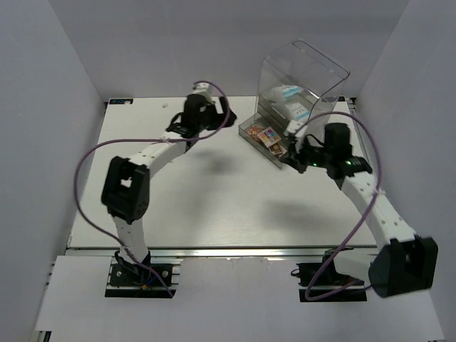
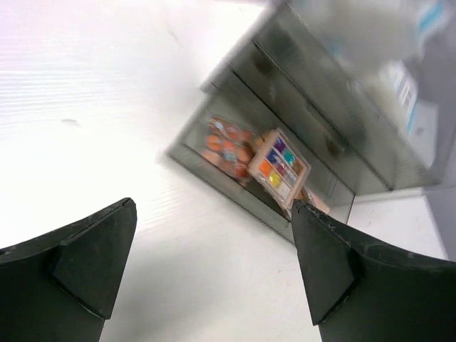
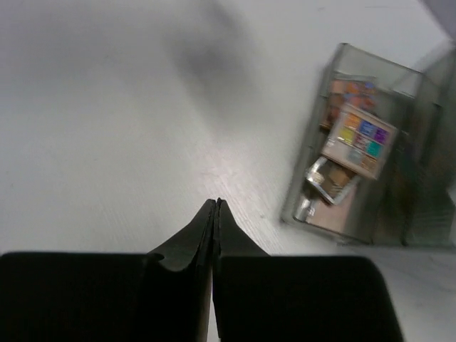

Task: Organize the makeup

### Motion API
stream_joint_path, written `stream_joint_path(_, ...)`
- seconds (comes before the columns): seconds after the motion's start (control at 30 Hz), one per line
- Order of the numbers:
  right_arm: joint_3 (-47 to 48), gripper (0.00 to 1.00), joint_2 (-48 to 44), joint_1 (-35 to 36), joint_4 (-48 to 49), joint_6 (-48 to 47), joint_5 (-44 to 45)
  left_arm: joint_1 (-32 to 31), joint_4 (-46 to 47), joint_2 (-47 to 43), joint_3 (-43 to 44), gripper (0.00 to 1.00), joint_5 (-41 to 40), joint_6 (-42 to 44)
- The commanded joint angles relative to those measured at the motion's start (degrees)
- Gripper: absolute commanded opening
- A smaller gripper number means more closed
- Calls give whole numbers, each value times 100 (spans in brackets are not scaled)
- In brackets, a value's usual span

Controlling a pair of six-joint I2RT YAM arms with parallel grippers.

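The makeup palettes (image 1: 268,135) lie in the pulled-out bottom drawer (image 1: 249,131) of a clear acrylic box. A square palette of coloured pans (image 2: 279,167) rests on top of pink-orange ones; the right wrist view shows the same palette (image 3: 358,140). White blue-printed pouches (image 1: 293,97) sit higher up inside the box. My left gripper (image 1: 222,117) (image 2: 214,206) hangs open and empty above the table, left of the drawer. My right gripper (image 1: 291,157) (image 3: 216,203) is shut on nothing, close to the drawer's near right corner.
The clear acrylic drawer box (image 1: 306,68) stands at the back right of the white table (image 1: 214,199). White walls enclose the table on three sides. Purple cables loop from both arms.
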Motion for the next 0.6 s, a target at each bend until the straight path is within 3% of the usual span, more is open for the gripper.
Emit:
stream_joint_path(0.0, 704, 0, 842, 822, -763, -732, 722, 528, 92, -1335, -791, 98, -252, -616)
stream_joint_path(0.13, 1259, 0, 1680, 1306, -641, -381, 1198, 1039, 128, -2260, -2101, 98, -180, -680)
stream_joint_path(0.4, 2323, 0, 3568, 1957, -264, 374, 3428, 1048, -786, -3306, -2771, 98, -636, -37)
stream_joint_path(0.57, 2709, 0, 4308, 2115, 53, 604, 3888, 1057, -988, -4272, -3298, 98, -840, -28)
